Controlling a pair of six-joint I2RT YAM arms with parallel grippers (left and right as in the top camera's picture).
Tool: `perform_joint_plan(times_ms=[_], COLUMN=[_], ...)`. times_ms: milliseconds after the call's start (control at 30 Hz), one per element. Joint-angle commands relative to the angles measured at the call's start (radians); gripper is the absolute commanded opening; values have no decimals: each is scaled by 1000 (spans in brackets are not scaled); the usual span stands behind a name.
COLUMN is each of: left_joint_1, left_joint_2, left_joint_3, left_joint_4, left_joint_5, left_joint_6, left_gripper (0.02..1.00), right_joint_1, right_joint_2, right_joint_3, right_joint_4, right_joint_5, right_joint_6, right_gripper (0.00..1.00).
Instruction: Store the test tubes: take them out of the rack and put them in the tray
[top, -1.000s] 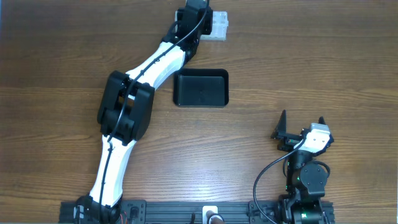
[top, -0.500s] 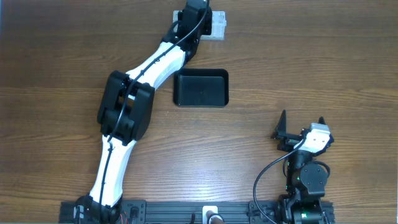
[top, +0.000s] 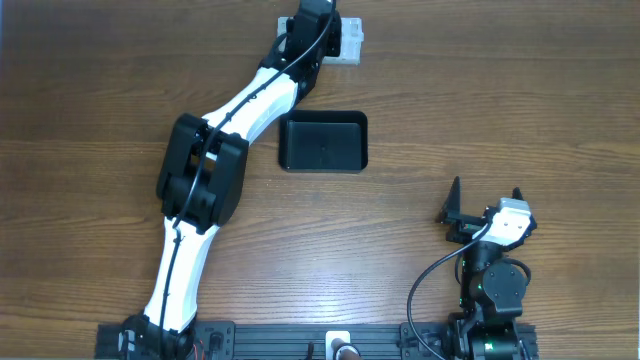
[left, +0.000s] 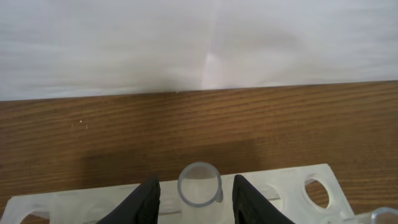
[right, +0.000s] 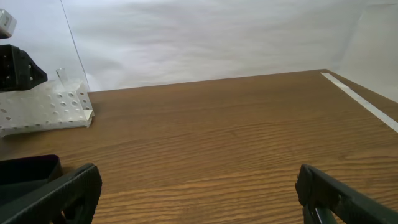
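Observation:
At the table's far edge stands a clear plastic rack (top: 351, 42), with my left gripper (top: 322, 22) over it. In the left wrist view the rack (left: 292, 186) holds a clear test tube (left: 199, 185) upright. My left gripper (left: 198, 205) is open, one finger on each side of the tube with a small gap to it. A second tube's rim (left: 387, 215) shows at the rack's end. The black tray (top: 322, 142) lies nearer, with nothing in it. My right gripper (top: 487, 192) stands open near the front right, holding nothing.
A white wall runs just behind the rack. The right wrist view shows the rack (right: 43, 107), the tray's corner (right: 28, 168) and the left arm's wrist (right: 15, 65) far off, with bare wood between. A strip of tape (right: 360, 99) marks the table's right side.

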Motion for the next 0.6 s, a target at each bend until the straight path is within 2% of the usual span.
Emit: perform_joint_plan(times_ms=[33,600], left_joint_1=[-1,3], left_joint_2=[-6,-46], left_joint_3=[26,26], left_joint_4=[-26,-69], left_joint_5=[14,10], left_joint_6=[4,4], left_gripper=[382,378], right_joint_1=[5,5], right_joint_2=[-5,-5], right_joint_3=[-6,-6], right_joint_4=[-1,-1], right_joint_5=[3,3], right_joint_6=[-2,-2], right_gripper=[991,991])
